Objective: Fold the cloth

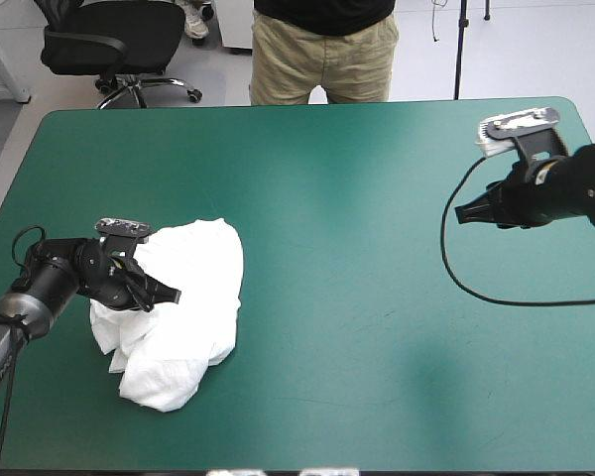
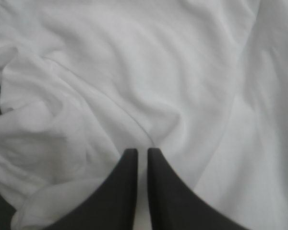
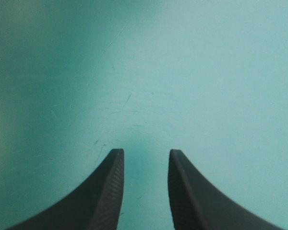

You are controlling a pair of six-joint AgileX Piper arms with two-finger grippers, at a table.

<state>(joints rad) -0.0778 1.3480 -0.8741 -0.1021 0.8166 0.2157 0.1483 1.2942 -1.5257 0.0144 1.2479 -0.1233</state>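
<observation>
Left wrist view: gripper hovers over T-shirt (crumpled).

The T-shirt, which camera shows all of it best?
The high view: it shows the whole T-shirt as a crumpled heap on the teal-green cover. The left wrist view shows only white folds around the left jaws, all but shut above it. The right wrist view shows none of it, just cover.

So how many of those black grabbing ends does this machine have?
2. The left end effector is nearly shut above the white T-shirt at the near left of the table; the right end effector hangs open above the far right part. None seem hidden.
</observation>
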